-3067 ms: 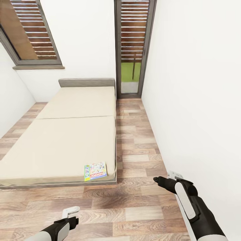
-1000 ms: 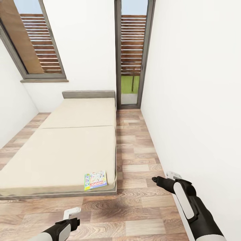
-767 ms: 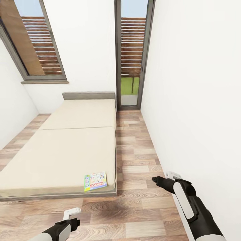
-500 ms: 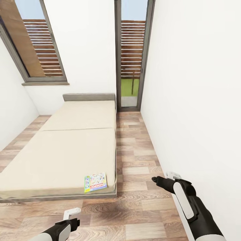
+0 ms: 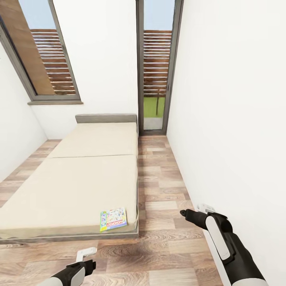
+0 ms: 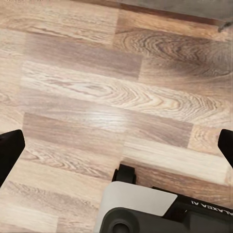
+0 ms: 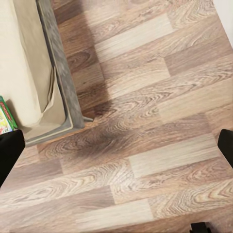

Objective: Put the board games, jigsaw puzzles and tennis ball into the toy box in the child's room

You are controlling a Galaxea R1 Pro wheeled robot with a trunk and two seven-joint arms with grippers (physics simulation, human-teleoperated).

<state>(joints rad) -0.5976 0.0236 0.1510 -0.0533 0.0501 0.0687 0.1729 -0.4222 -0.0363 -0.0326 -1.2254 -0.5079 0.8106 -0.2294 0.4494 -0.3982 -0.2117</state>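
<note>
- Head view: one green-and-white board game (image 5: 113, 219) lies flat at the bed's (image 5: 79, 186) near corner. The view has tilted up since three seconds ago, showing more window and sky; the game has not moved and awaits pickup.
- Left wrist view: left claw (image 6: 116, 145) spread wide, empty, over wood floor (image 6: 97, 97).
- Right wrist view: right claw (image 7: 116, 145) likewise wide, empty; game edge (image 7: 5, 116) beside the bed frame.

- Wood-plank floor (image 7: 160, 111) is seen across most of the right wrist view.
- A corner of the bed (image 7: 29, 73) is shown, its beige mattress set in a dark grey frame.
- A green edge of a board game (image 7: 6, 119) is seen on the mattress near that corner.
- The right gripper's dark fingertips (image 7: 10, 148) are held wide apart over bare floor.
</note>
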